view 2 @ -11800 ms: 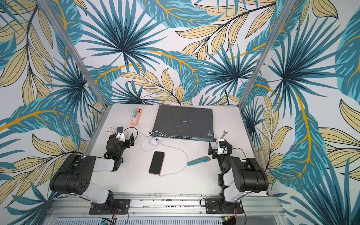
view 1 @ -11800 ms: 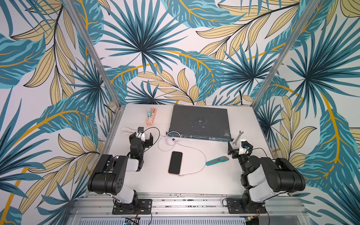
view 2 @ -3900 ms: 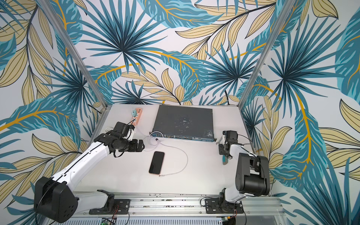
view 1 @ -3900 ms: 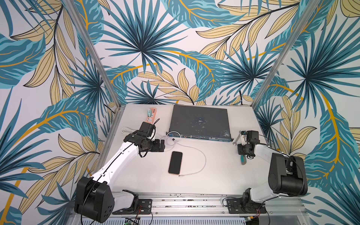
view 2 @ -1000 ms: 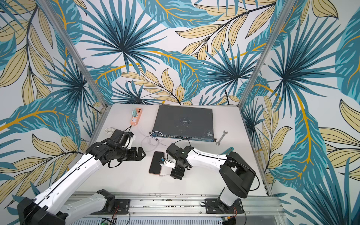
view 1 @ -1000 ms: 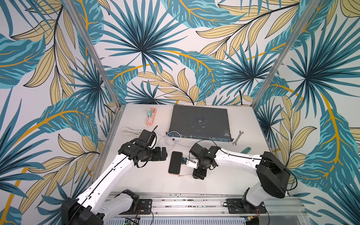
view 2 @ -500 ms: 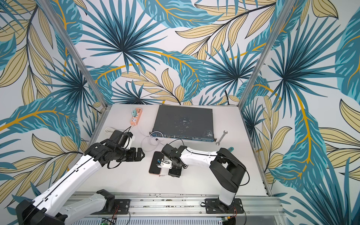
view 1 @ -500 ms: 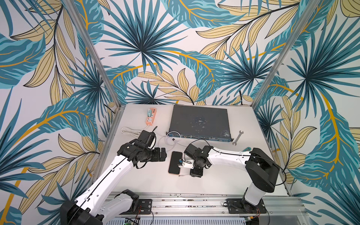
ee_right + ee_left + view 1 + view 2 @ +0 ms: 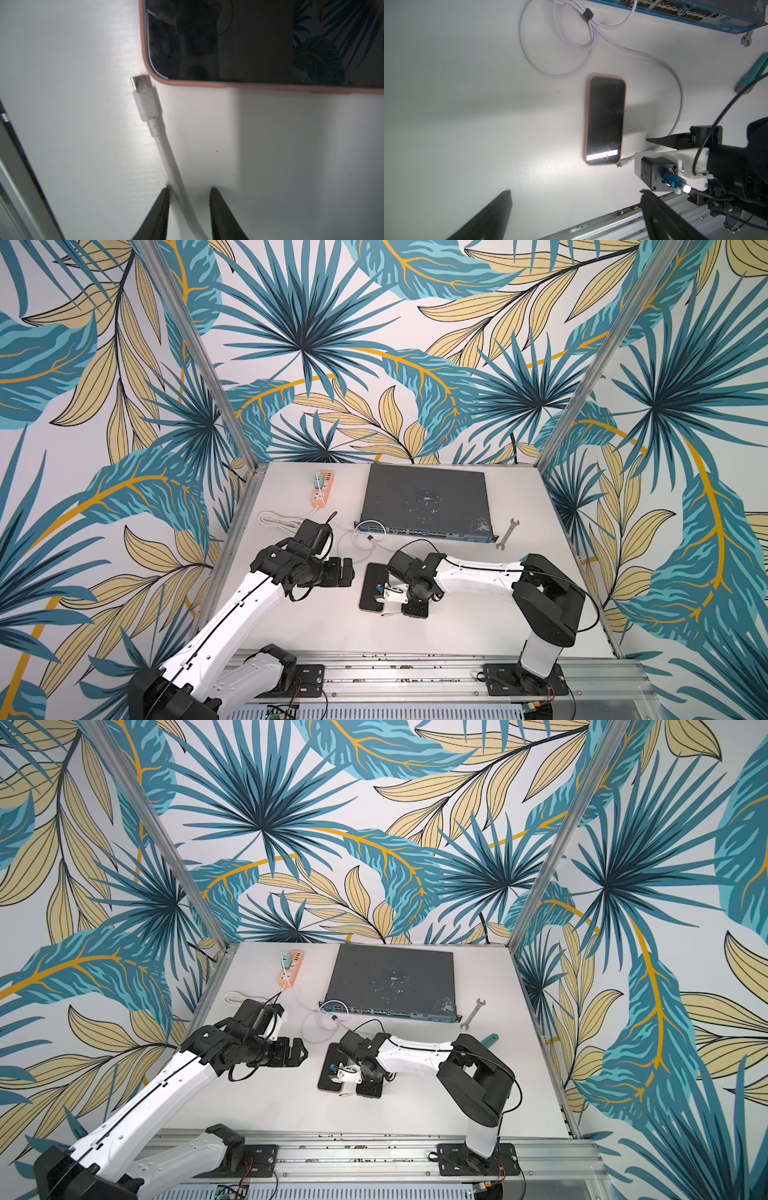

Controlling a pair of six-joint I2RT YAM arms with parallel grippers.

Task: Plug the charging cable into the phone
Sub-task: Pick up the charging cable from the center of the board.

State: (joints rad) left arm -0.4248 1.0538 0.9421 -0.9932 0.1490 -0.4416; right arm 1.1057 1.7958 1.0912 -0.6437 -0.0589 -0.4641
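A: Start at the far left of the table (image 9: 457, 635). What's there?

B: A bundled white cord (image 9: 276, 519) and an orange power strip (image 9: 321, 489), both well clear. Next comes the left gripper (image 9: 348, 571), jaws wide apart and holding nothing. It hovers just left of the phone (image 9: 605, 120).

A: And the phone?

B: It lies flat, screen up, mid-table. The charging cable (image 9: 172, 166) loops round its right side. The silver connector tip (image 9: 140, 82) lies on the table right at the phone's near corner, unplugged.

A: The right gripper (image 9: 189, 189)?

B: It is down at the table, straddling the cable a little behind the white plug sleeve. Its fingers (image 9: 160, 207) stand apart. One looks to touch the cable and the other shows a gap, so nothing is pinched yet.

A: So the step is the grasp. How to do it well?

B: I'd pinch squarely, and nearer the sleeve if possible. This far back, the tip may droop or twist when lifted. Then it must turn to face the phone's short edge.

A: Can you see the port?

B: Not surely. There may be a notch in the pink rim, but the wrist view is too dim to say.

A: Obstacles?

B: The phone lies free and could slide under a push, so the left gripper should brace it. Further right, the network switch (image 9: 424, 499), wrench (image 9: 508, 534) and teal tool (image 9: 490, 1039) are out of the way.
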